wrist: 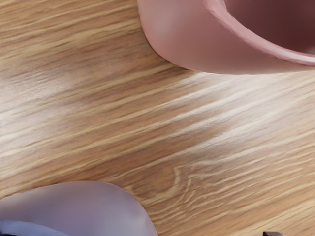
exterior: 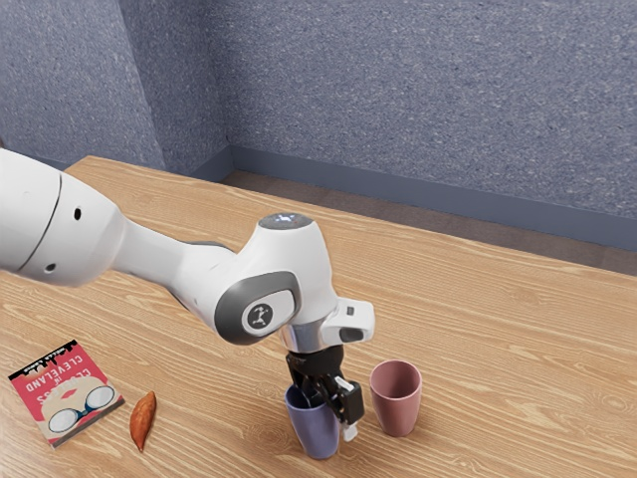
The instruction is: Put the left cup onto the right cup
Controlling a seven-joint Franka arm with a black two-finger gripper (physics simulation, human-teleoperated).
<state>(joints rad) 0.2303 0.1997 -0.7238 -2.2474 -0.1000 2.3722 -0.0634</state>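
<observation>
1. Table [exterior: 518, 329]: a wooden top that carries everything. Both cups stand at its near edge.
2. Arm [exterior: 149, 259]: it comes in from the exterior view's left and bends down over the cups.
3. Pink cup [exterior: 396, 398]: the right cup and the target. It stands upright and mouth up, toward the exterior view's right of the other cup, near it but apart from it. What shows of its inside is empty.
4. Blue-violet cup [exterior: 317, 433]: the left cup, the one to be moved. It is upright and appears to rest on the table. My hand hides part of its mouth, and I see nothing in it.
5. Gripper [exterior: 333, 403]: my hand sits low at the blue-violet cup's rim, on the side facing the pink cup. I cannot tell whether it is apart, together or clamped on the cup wall.
   - Step in hand, as I judge it: the grasp. The stacking is not yet done.
   - The next move calls for a firm hold on the rim, a straight lift until the base clears the pink rim, a short carry toward the exterior view's right, and a centred descent.
6. Book [exterior: 65, 393]: it lies flat, well apart at the exterior view's left.
7. Orange tapered object [exterior: 143, 419]: it lies just beside the book, and I cannot identify it.
</observation>
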